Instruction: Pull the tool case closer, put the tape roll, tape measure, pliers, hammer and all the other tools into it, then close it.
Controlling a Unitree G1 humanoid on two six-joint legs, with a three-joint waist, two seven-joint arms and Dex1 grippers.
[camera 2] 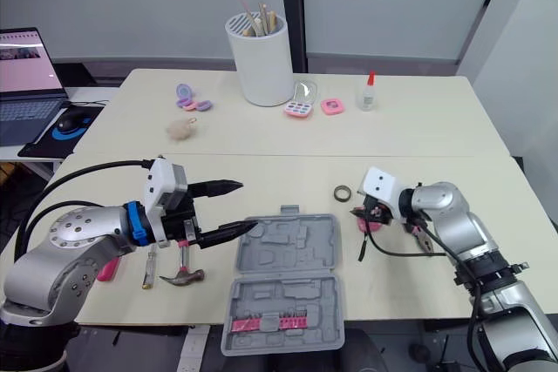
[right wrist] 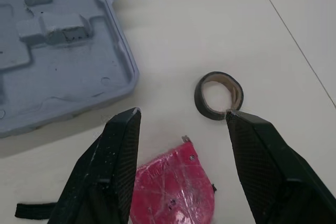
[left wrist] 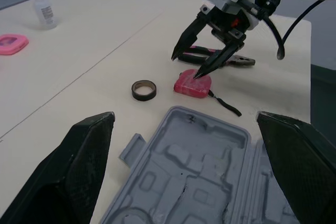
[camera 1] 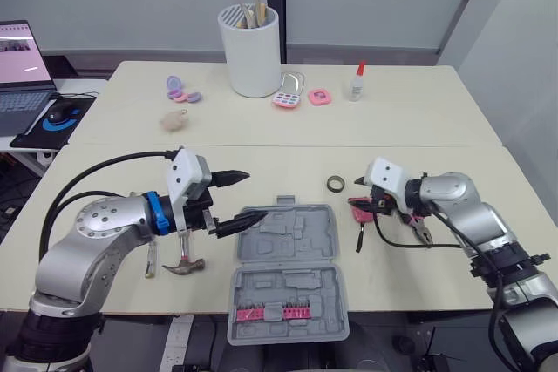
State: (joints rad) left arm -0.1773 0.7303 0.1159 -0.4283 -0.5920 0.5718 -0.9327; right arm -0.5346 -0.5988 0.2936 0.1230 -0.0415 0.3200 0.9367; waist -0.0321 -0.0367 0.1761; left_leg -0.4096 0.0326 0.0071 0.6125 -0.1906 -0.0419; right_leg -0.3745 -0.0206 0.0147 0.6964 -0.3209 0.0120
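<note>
The open tool case (camera 1: 288,276) lies lower centre on the bench (camera 1: 392,119), the left claw (camera 1: 255,195) spread wide at its upper left corner. Right of it, the right claw (left wrist: 186,66) hangs open over the red tape measure (right wrist: 173,182), tape roll (right wrist: 219,95) just beside, pliers (left wrist: 239,61) further right.

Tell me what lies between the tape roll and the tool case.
Only bare table separates tape roll and tool case, per the right wrist view.

Bare table (camera 1: 296,163) between tool case (camera 1: 288,246) and tape roll (camera 1: 336,184), tape measure (left wrist: 192,83) alongside.
</note>
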